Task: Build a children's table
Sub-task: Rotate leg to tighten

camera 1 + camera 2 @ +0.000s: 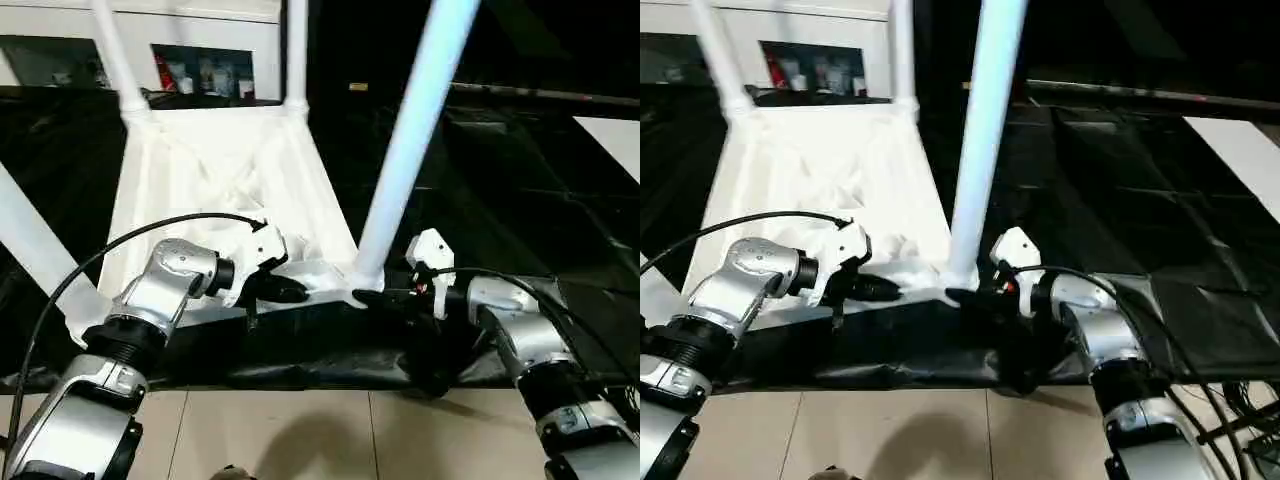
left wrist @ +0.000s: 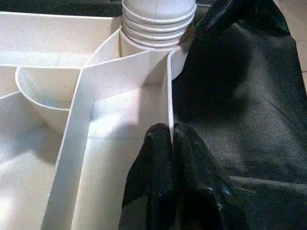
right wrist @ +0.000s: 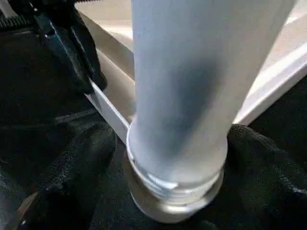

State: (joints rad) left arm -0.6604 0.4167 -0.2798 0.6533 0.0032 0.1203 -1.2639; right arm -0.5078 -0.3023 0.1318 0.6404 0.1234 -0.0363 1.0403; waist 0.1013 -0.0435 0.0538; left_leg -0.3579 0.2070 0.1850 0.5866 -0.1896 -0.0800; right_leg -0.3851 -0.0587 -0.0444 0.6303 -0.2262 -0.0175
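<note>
With the left gripper [image 1: 285,291] pinching the upturned tabletop's [image 1: 200,170] rim and the right gripper [image 1: 385,297] open beside the near-corner leg [image 1: 400,170], the next move probably calls for gripping the rim beside that leg.

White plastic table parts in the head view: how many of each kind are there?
Large white ribbed plastic table top: 1
Long white tubular plastic legs, near right, near left, far left, far right: 4
Total: 5
</note>
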